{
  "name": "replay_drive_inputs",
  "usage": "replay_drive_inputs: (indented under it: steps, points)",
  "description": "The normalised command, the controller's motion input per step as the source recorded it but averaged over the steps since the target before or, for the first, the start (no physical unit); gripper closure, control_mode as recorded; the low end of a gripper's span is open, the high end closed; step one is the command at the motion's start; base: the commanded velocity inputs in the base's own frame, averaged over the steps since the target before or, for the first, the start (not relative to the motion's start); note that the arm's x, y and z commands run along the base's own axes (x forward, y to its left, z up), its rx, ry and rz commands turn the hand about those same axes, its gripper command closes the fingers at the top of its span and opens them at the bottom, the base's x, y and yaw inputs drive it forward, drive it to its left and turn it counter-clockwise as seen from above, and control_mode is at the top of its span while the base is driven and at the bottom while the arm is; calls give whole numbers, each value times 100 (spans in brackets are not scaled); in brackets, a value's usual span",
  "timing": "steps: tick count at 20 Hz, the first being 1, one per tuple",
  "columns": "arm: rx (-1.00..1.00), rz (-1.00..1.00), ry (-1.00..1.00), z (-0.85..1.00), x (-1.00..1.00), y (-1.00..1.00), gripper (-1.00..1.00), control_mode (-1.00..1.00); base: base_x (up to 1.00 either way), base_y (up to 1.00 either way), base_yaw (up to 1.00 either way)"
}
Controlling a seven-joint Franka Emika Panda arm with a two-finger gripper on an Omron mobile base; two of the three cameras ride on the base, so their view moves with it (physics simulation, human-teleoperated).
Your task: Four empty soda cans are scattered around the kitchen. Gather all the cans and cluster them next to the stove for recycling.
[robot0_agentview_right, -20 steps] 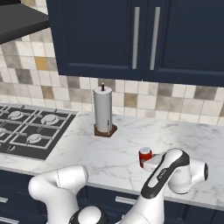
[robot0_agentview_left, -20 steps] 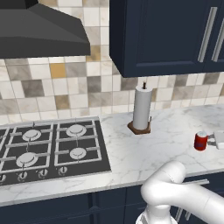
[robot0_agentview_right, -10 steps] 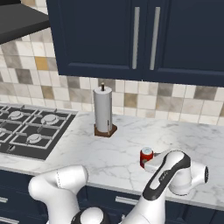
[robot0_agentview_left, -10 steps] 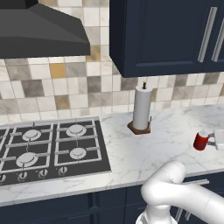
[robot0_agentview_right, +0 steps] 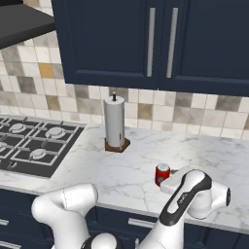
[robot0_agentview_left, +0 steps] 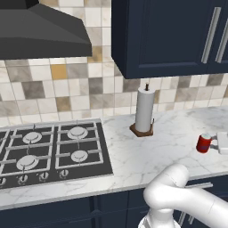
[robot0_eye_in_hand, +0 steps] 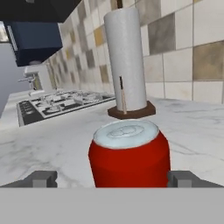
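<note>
- The gripper [robot0_eye_in_hand: 113, 178] sits low over the white marble counter [robot0_agentview_left: 133, 153], its two fingertips [robot0_eye_in_hand: 41, 178] spread wide apart — one on each side of a red soda can [robot0_eye_in_hand: 129, 153], with a gap left on both sides, so the jaws stand open and grip nothing.
- The can stands upright directly ahead of the hand, centred between the fingertips and very close; its silver top faces up.
- In the right base view the same can [robot0_agentview_right: 162, 174] stands on the counter just at the front of the white hand [robot0_agentview_right: 175, 181]; in the left base view the can [robot0_agentview_left: 204, 143] is just beside the hand's pale tip [robot0_agentview_left: 222, 142] at the picture's right edge.
- Beyond the can, further along the hand's line of sight, a white paper towel roll [robot0_eye_in_hand: 127, 61] stands upright on a dark base, near the tiled backsplash [robot0_eye_in_hand: 183, 57].
- Further off, past the roll and to the side of it, lies the black stove [robot0_agentview_left: 49, 151] — well apart from the can and the hand.
</note>
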Motion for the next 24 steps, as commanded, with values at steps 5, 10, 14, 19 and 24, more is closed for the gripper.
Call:
replay_drive_inputs:
  steps: [5,10,14,19,24]
  points:
    - [0,-3,-1,0,10,13,-100,-100,0,0,0]
    - [0,-4,0,0,11,13,-100,-100,0,0,0]
    - [0,-3,0,-1,10,8,-100,-100,0,0,0]
    - [0,-2,0,-9,6,1,-100,-100,0,0,0]
    - [0,-2,0,-18,7,5,-100,-100,0,0,0]
